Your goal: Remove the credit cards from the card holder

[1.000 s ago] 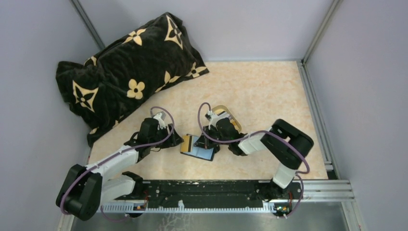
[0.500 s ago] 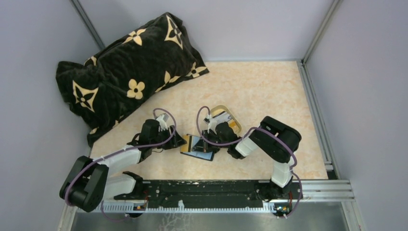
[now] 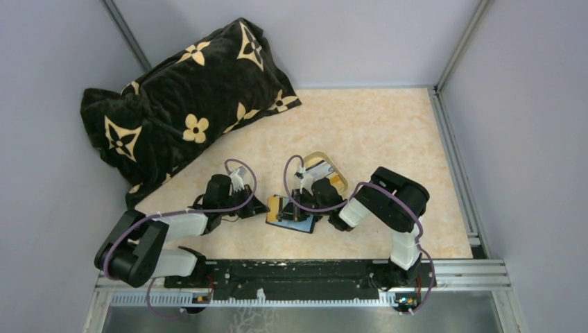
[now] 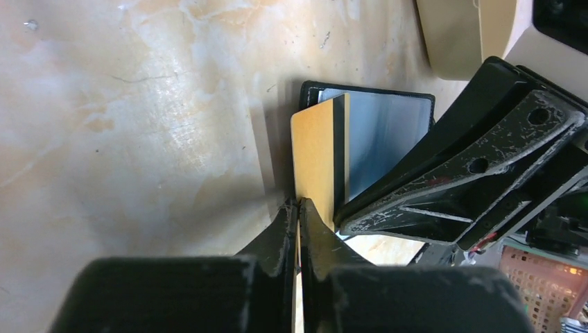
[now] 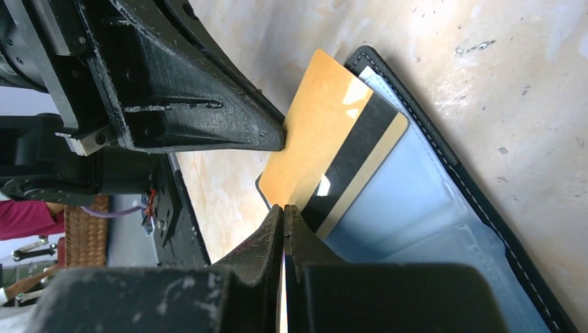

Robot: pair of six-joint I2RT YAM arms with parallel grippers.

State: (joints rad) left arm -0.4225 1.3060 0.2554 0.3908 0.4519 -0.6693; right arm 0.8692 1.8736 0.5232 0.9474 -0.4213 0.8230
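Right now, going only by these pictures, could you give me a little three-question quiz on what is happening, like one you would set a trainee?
1. Multiple choice: the stripe across the orange card is A) red, B) black, C) green.
2. Count: how many arms have their fingers at the edge of the card that pokes out of the card holder?
3. True or false: the orange card is wholly hidden inside the card holder.

Key
1. B.
2. Two: the left fingers and the right fingers both meet the card's edge, each pair closed together.
3. False: much of the card shows, and it reaches past the holder's rim.
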